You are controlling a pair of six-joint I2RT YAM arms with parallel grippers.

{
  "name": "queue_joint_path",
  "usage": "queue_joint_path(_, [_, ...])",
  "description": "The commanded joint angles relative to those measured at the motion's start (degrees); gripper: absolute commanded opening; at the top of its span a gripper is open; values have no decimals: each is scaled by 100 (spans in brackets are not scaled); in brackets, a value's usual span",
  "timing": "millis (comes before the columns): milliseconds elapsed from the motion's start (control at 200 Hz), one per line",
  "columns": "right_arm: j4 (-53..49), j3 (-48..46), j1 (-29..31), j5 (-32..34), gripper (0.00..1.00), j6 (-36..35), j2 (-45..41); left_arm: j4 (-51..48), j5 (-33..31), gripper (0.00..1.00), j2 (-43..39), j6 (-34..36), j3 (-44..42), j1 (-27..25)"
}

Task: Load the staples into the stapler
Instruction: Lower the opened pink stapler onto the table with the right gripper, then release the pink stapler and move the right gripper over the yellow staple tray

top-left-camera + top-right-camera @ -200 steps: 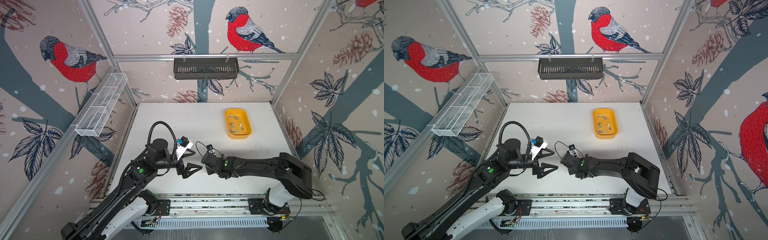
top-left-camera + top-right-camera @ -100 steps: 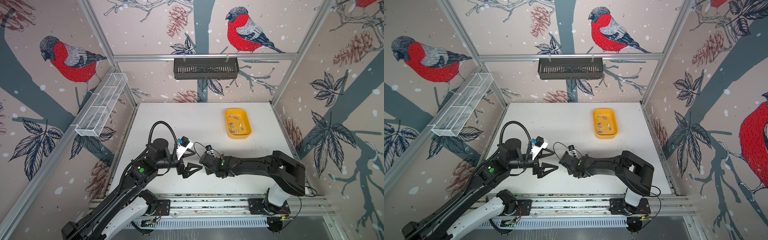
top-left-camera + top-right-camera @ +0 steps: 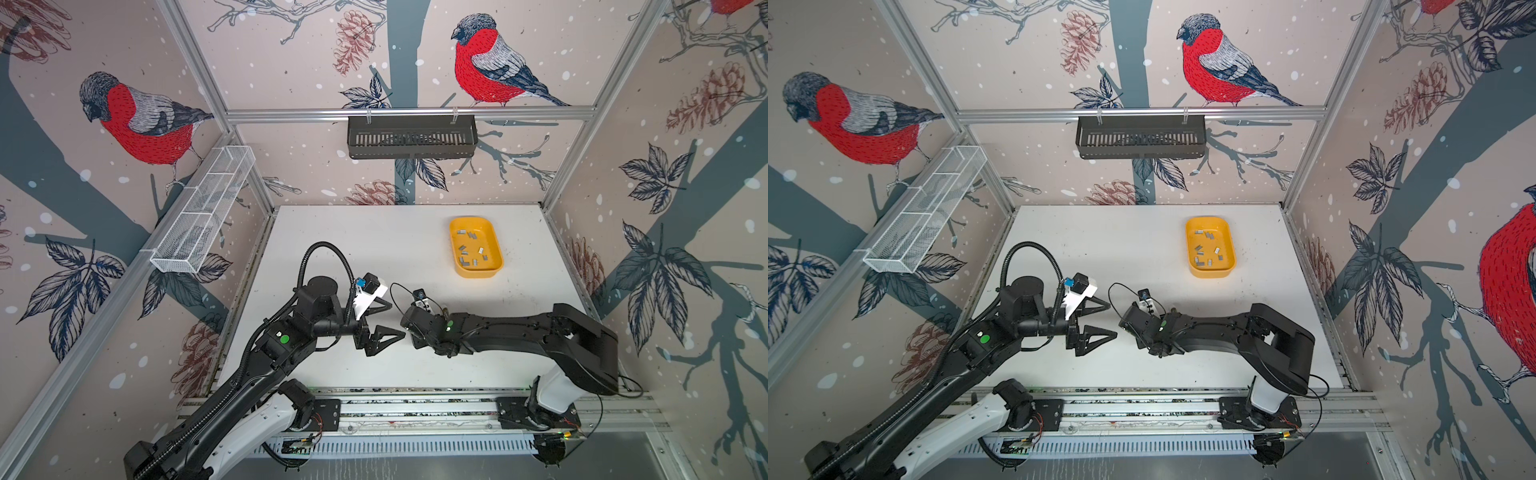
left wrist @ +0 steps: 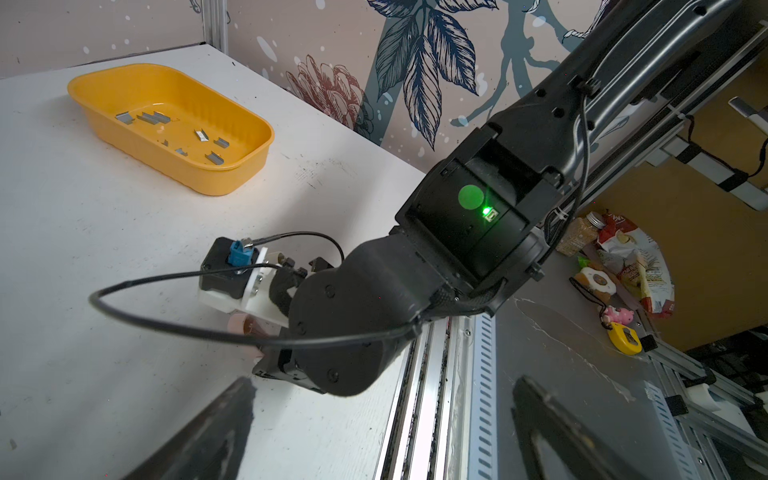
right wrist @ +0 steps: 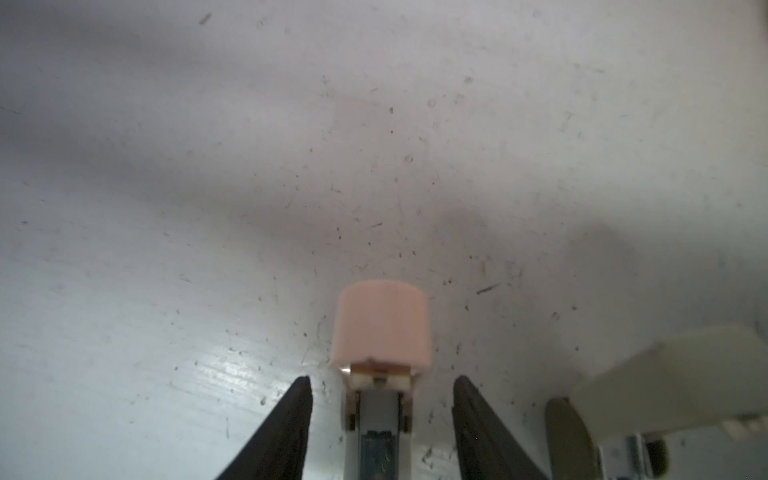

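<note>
Jaws of the right tool (image 5: pixel 382 380) stand spread and point down at the table (image 3: pixel 374 249). One dark finger sits on either side of the stapler (image 5: pixel 382 328) with a clear gap to each, so nothing is pinched. The stapler lies flat on the table, its pale pink cap pointing away from the tool and a narrow metal channel running back between the fingers. In the left wrist view only a bit of the stapler (image 4: pixel 241 325) shows under the right wrist camera. The left tool (image 3: pixel 397 321) hovers just beside the right wrist, jaws spread wide and holding nothing, tips aimed toward the right arm (image 3: pixel 498 328). In both top views the two tools face each other near the front middle of the table, and the stapler is hidden beneath the right wrist. Well apart, toward the far right of the table, sits a yellow tray (image 3: pixel 478 272). The staples (image 4: pixel 151 118) lie scattered loose on its floor as short grey strips. A black slotted basket (image 3: pixel 411 137) hangs on the back wall and a white wire rack (image 3: pixel 203 216) on the left wall.
</note>
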Motion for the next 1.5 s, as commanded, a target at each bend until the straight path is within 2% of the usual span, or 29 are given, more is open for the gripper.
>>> queue_joint_path(0, [159,-173,20,195,59,-57,-429,393,-18,96,100,-82,125,2])
queue_joint_path(265, [162,-588,-58,348,60,-270,-1848,473,-634,97,935,-89,1107,6])
queue_joint_path(385, [-75,-506,-321,434,58,-452,-2423,572,-535,97,1555,61,1725,2])
queue_joint_path(605, [88,-584,-1595,-197,55,-1016,-3291,950,-342,95,2603,278,2535,2])
queue_joint_path(725, [15,-404,-2586,-964,56,-1417,-3416,1143,-404,95,3067,387,2880,15])
queue_joint_path(901, [23,58,-3851,-1983,54,-2034,-2973,1384,-110,95,3805,362,3361,45])
queue_joint_path(1081, [98,659,-4498,-2415,47,-2258,-2133,1526,-168,95,4062,70,3393,96])
queue_joint_path(1201, [81,1051,-4766,-2230,40,-2158,-1357,2220,16,95,3812,-473,2863,257])
queue_joint_path(1256, [-88,1347,-4854,-2076,35,-2020,-941,2380,-9,95,3662,-496,2674,257])
queue_joint_path(1496, [-354,2518,-5056,-1448,28,-1615,687,2378,-121,95,3446,-441,2544,263])
